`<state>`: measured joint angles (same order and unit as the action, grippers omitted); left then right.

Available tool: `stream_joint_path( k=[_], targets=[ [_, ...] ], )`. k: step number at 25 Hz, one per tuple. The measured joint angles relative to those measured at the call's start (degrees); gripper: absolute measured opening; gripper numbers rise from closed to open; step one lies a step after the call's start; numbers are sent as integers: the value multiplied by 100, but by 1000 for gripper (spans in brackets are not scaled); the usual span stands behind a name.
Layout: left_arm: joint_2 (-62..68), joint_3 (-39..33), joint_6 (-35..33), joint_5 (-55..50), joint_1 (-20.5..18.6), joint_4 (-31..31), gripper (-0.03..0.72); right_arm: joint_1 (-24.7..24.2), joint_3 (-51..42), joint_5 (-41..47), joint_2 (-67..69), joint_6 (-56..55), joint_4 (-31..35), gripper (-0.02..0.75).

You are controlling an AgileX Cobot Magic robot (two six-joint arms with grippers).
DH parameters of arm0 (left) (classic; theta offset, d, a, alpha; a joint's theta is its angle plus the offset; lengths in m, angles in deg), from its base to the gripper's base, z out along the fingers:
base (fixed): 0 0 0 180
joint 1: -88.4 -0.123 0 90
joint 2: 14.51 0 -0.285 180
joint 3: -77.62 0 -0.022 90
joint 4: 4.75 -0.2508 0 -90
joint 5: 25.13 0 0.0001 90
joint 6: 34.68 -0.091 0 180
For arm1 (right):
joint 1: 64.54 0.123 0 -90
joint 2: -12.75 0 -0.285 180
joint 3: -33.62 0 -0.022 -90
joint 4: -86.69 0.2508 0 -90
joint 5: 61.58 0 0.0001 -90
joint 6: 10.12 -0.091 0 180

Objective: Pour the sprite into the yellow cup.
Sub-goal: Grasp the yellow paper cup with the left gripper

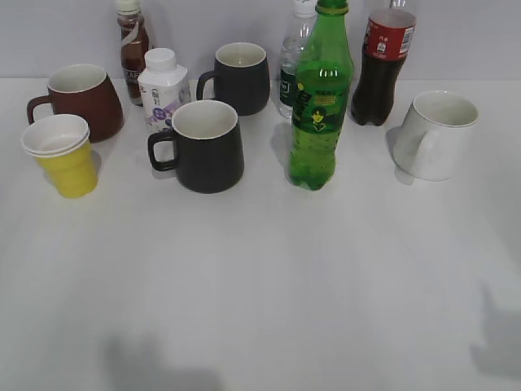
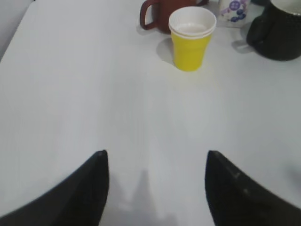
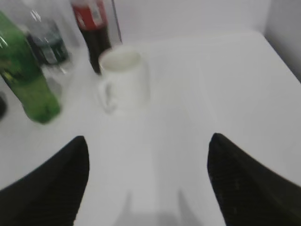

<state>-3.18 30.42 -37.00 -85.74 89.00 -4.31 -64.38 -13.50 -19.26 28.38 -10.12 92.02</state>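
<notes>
The sprite (image 1: 320,102), a tall green bottle with a green-and-yellow label, stands upright at the middle back of the table; it also shows at the left edge of the right wrist view (image 3: 26,80). The yellow cup (image 1: 65,155) stands upright at the left, in front of the dark red mug; it shows in the left wrist view (image 2: 191,38) too. My left gripper (image 2: 155,162) is open and empty, well short of the cup. My right gripper (image 3: 148,150) is open and empty, short of the white mug. Neither gripper shows in the exterior view.
A dark red mug (image 1: 80,99), two black mugs (image 1: 205,145) (image 1: 240,77), a white mug (image 1: 438,134), a small white milk bottle (image 1: 163,94), a brown drink bottle (image 1: 133,49), a clear water bottle (image 1: 291,69) and a cola bottle (image 1: 383,65) crowd the back. The white table (image 1: 260,285) spreads in front.
</notes>
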Motion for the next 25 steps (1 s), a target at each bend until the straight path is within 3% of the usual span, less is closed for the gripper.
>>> stream_joint_path(
  k=[7, 14, 20, 25],
  targets=[
    [412, 49, 0, 1740, 0, 48, 491, 545, 15, -1138, 947, 1270, 868, 587],
    [1387, -563, 0, 4145, 0, 145, 491, 1277, 15, -1914, 2040, 1529, 995, 587],
    [2811, -708, 0, 6308, 0, 280, 491, 1385, 15, -2739, 3147, 1561, 1027, 587],
    [4331, -708, 0, 7209, 0, 477, 491, 1535, 15, -3433, 4035, 1566, 1027, 587]
  ],
)
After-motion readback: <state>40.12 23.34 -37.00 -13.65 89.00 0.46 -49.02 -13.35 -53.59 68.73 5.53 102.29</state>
